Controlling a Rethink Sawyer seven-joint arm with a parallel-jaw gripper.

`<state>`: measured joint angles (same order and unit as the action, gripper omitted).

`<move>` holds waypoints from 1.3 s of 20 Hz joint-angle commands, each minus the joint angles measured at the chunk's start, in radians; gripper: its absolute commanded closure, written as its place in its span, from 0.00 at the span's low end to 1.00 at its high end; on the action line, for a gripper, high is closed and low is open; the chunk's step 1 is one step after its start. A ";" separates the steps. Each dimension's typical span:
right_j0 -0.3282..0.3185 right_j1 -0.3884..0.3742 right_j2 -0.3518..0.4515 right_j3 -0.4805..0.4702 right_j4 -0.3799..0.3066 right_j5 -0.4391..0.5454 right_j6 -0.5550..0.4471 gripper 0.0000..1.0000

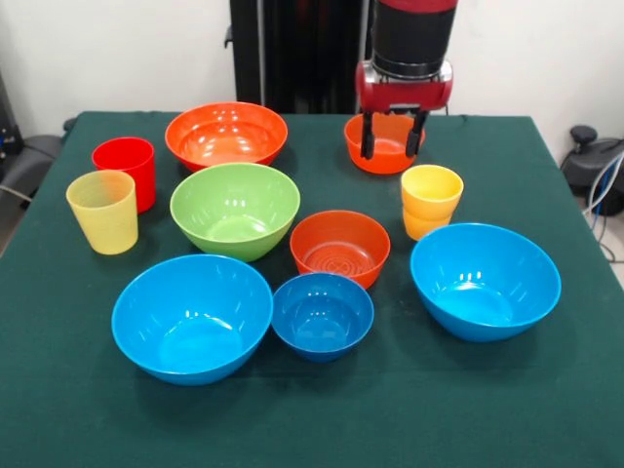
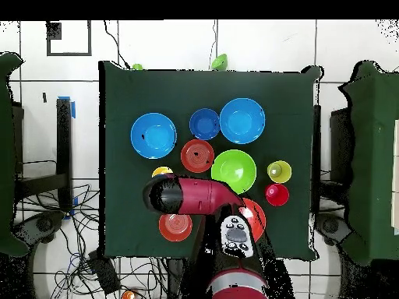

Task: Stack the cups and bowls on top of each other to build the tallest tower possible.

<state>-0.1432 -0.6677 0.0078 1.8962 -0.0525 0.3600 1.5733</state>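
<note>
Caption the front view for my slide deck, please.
Open gripper poised over a small orange bowl, with bowls and cups spread across the green table.

One camera looks across the green table [image 1: 546, 409] from close, slightly above; the other looks straight down from high up. Both share the tabletop.

Arm [image 1: 413, 39] vertical; gripper [image 1: 393, 136] pointing down, fingers [image 1: 369, 136] parted
</note>
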 commanded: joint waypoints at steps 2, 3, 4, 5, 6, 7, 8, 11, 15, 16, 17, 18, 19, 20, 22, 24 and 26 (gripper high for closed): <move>0.016 0.081 0.098 -0.033 -0.041 -0.025 0.076 0.00; 0.018 0.088 0.099 -0.026 -0.042 -0.043 0.083 0.00; 0.020 0.096 0.099 -0.019 -0.043 -0.061 0.090 0.00; 0.023 0.104 0.101 -0.014 -0.043 -0.068 0.093 0.00; 0.023 0.109 0.102 -0.012 -0.042 -0.071 0.096 0.00; 0.025 0.108 0.102 -0.008 -0.041 -0.072 0.098 0.00; 0.027 0.111 0.100 -0.007 -0.039 -0.064 0.099 0.00; 0.012 0.095 0.114 0.032 -0.036 -0.063 0.098 0.00; 0.004 0.106 0.120 0.058 -0.052 -0.113 0.102 0.00; 0.002 0.111 0.122 0.060 -0.053 -0.121 0.102 0.00; 0.000 0.123 0.128 0.055 -0.050 -0.139 0.108 0.00; -0.005 0.128 0.135 0.058 -0.047 -0.154 0.113 0.00; -0.010 0.131 0.144 0.050 -0.037 -0.162 0.119 0.00; -0.006 0.133 0.141 0.046 -0.036 -0.160 0.119 0.00; -0.004 0.131 0.143 0.028 -0.026 -0.133 0.113 0.00; 0.011 0.141 0.125 0.006 -0.029 -0.126 0.111 0.00; 0.017 0.152 0.118 -0.005 -0.034 -0.139 0.110 0.00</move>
<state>-0.1397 -0.5876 0.0320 1.9150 -0.0517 0.2895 1.5733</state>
